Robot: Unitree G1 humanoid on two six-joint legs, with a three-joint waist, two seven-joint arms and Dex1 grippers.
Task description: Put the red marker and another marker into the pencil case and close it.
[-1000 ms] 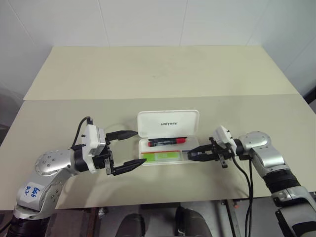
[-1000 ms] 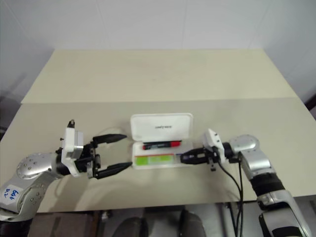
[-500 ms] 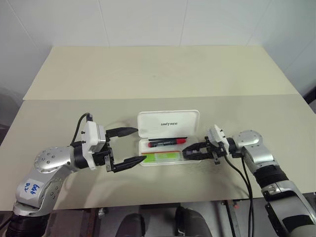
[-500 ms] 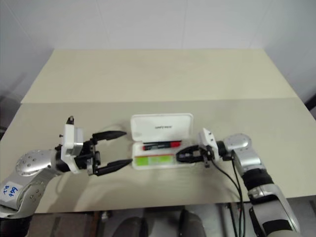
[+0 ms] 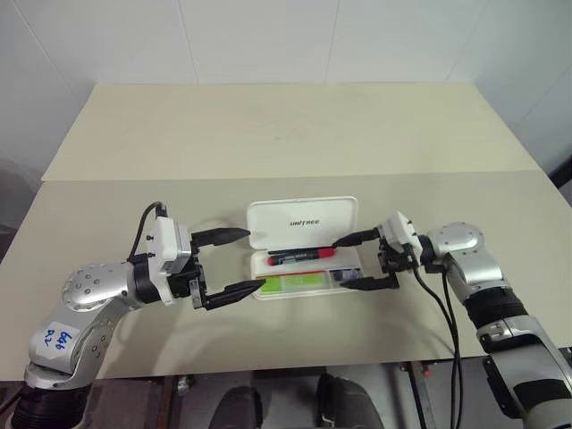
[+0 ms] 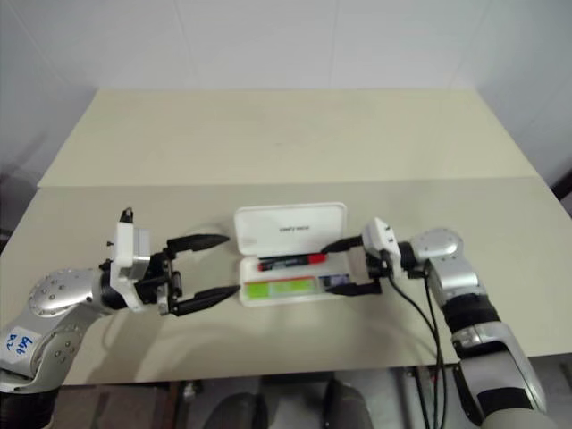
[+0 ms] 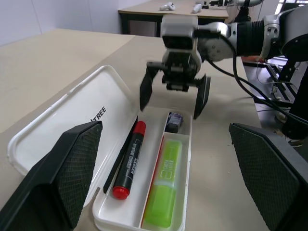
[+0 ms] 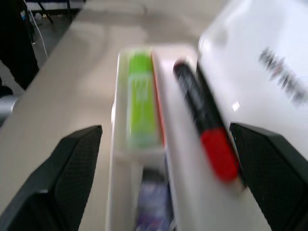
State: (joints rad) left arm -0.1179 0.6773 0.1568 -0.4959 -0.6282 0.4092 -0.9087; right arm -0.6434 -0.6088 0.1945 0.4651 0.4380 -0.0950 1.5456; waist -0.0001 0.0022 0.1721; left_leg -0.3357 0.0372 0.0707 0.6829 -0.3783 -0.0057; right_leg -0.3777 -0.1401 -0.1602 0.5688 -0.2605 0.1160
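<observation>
My pencil case [image 5: 304,223] lying open on the table [image 5: 286,134] ahead, red marker [image 5: 302,256] in its rear compartment, another marker [image 5: 292,283] in front, my left gripper [image 5: 234,264] leftward, right gripper [image 5: 355,261] rightward.

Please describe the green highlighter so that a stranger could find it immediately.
On the beige table lies an open white hinged plastic pencil case. The chunky lime-green highlighter fills its front compartment; the neighbouring marker with red ends and a black barrel lies behind the divider.
</observation>
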